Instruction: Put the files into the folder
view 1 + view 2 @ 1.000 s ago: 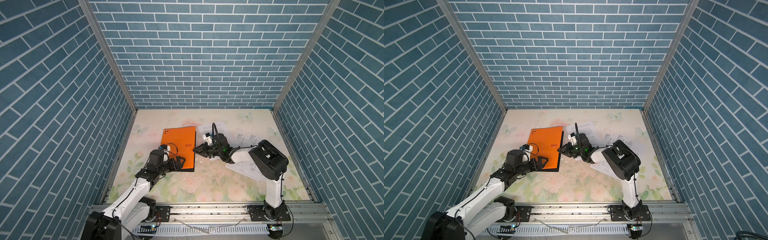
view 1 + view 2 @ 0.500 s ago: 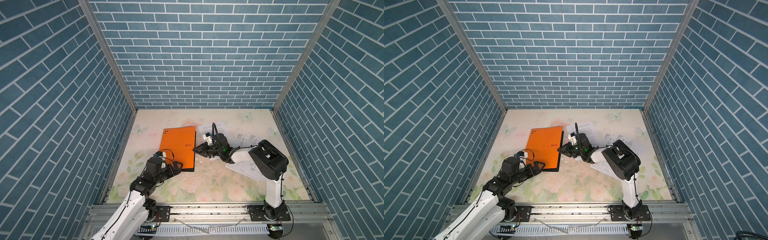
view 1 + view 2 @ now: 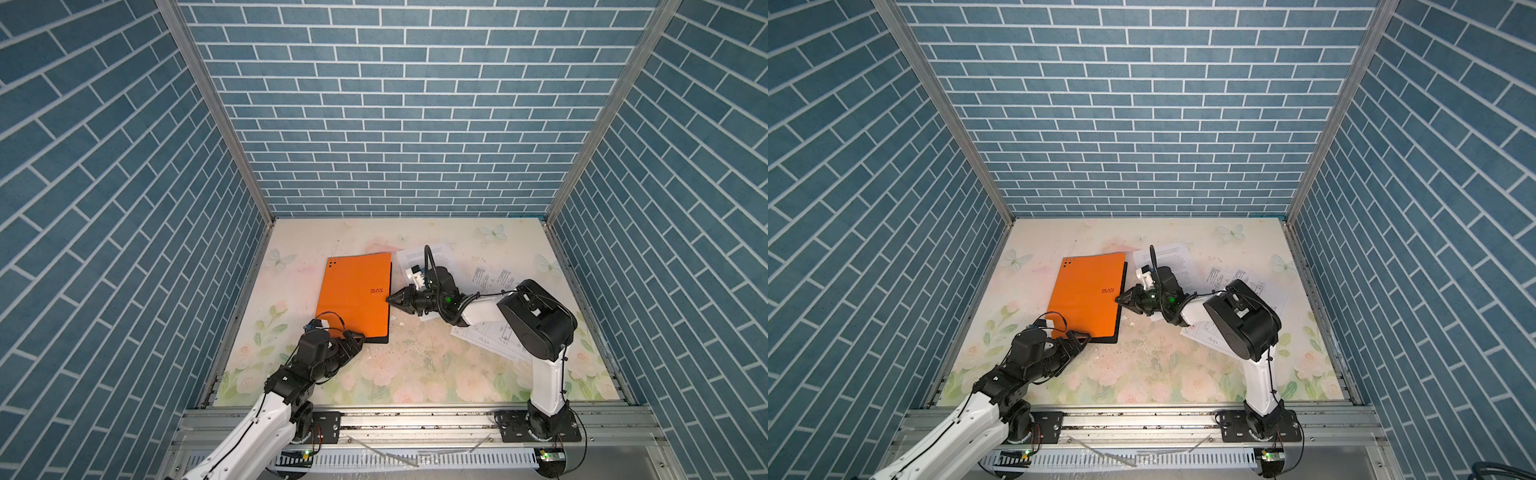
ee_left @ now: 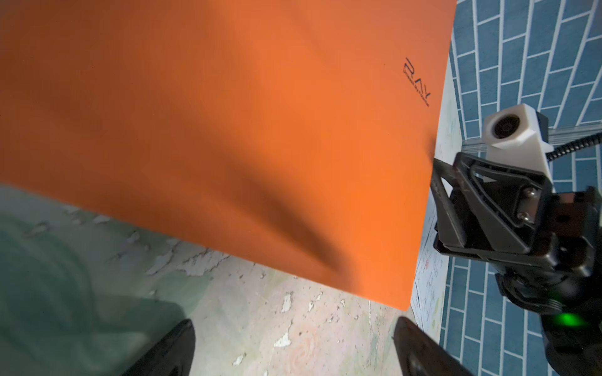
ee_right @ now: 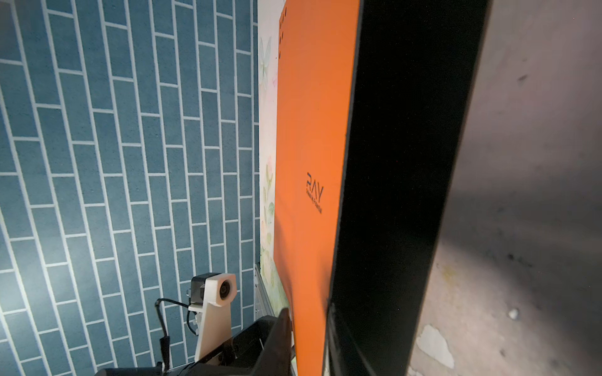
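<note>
Nearest, left end effector (image 3: 353, 338), jaws spread and empty, sits by the near corner of the folder (image 3: 357, 291); it lies on the tabletop (image 3: 415, 365) left of centre, thin, probably light and springy; right end effector (image 3: 392, 298) pinches its cover's right edge, a sensible hold; limp files (image 3: 441, 258) lie beyond.

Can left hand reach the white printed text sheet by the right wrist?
Probably not: the flat orange folder and the right hand, pinching its cover edge, lie between the open left hand and the white printed text sheet.
</note>
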